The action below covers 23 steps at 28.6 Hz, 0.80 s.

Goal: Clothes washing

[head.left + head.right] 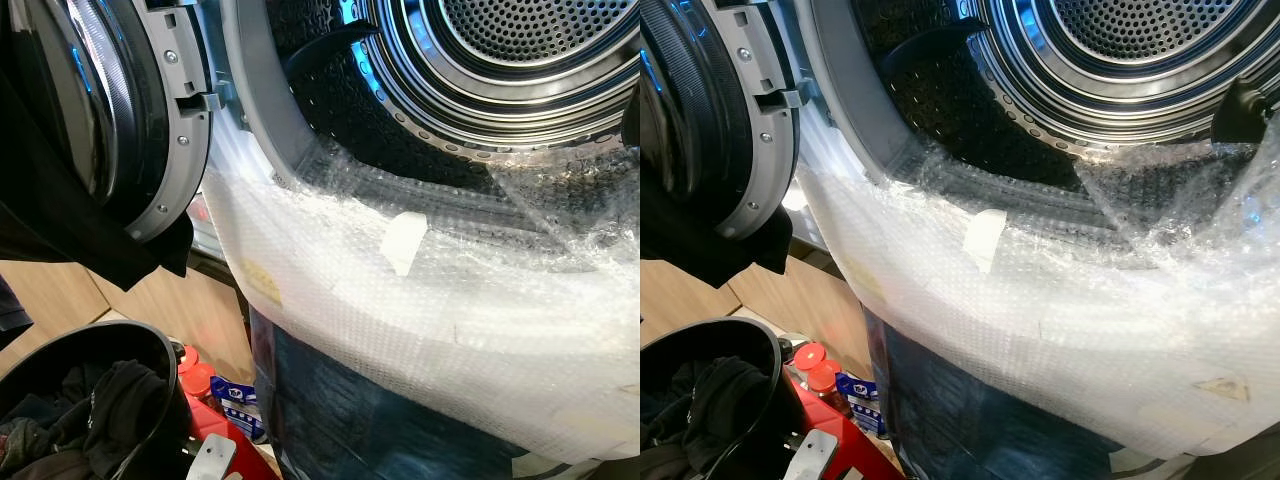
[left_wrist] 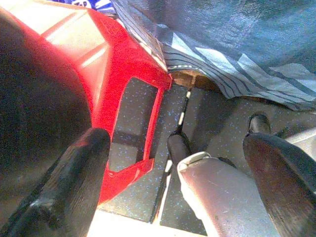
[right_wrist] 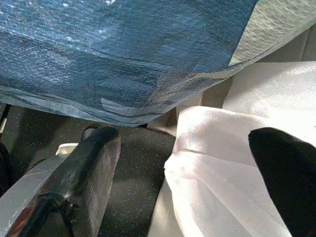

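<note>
Left end effector (image 2: pixel 173 187) spread above red frame (image 2: pixel 123 64); labels unreadable.

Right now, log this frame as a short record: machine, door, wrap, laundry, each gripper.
machine: drum empty as far as seen
door: door swung open at left
wrap: bubble wrap over the front rim
laundry: dark clothes in black basket, low left
left gripper: open, moving above the floor beside a red crate
right gripper: open, idle near white cloth
</note>
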{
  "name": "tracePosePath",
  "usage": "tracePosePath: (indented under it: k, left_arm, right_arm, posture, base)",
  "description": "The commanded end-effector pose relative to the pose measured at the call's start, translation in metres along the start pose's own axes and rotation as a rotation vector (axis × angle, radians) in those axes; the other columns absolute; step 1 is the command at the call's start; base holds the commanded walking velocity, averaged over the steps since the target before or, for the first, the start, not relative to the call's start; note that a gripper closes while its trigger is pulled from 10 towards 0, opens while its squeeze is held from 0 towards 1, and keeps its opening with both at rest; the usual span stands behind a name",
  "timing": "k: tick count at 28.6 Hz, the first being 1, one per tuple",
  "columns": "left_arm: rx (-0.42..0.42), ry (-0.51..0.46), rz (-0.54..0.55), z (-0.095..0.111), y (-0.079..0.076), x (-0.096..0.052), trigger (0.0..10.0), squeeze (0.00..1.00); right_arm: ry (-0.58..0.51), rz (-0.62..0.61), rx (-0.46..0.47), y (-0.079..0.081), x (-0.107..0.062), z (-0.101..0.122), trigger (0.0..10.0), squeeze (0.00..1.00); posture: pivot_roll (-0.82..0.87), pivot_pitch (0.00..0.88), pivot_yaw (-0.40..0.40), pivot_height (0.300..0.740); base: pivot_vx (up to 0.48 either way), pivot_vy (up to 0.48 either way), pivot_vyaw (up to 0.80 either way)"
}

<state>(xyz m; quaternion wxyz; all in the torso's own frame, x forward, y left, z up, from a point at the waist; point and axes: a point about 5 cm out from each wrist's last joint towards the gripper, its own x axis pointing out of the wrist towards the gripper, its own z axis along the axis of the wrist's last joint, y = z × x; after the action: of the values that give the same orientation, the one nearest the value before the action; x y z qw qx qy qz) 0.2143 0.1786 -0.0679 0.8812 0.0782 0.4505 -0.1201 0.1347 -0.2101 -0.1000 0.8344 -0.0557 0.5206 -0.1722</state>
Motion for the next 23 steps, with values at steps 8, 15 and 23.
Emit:
tracePosePath:
  k: [8, 15, 23]
  left_arm:
    - [0.167, -0.014, -0.25, 0.01, -0.063, 0.008, 10.0, 0.0]
    - [0.199, -0.008, -0.269, 0.01, -0.065, 0.008, 10.0, 0.0]
    - [0.306, -0.105, -0.455, 0.036, -0.068, 0.005, 10.0, 0.0]
  right_arm:
    - [-0.033, 0.199, 0.114, 0.01, -0.001, 0.007, 10.0, 0.0]
    - [-0.027, 0.213, 0.121, 0.009, -0.001, 0.003, 10.0, 0.0]
    - [-0.017, 0.236, 0.121, 0.019, -0.004, 0.0, 10.0, 0.0]
  posture:
    - [-0.13, 0.038, -0.006, 0.74]
    - [-0.13, 0.036, 0.001, 0.74]
    - [-0.1, 0.022, 0.039, 0.74]
  base:
    - [0.0, 0.0, 0.0]
    - [0.0, 0.0, 0.0]
    - [0.0, 0.0, 0.0]
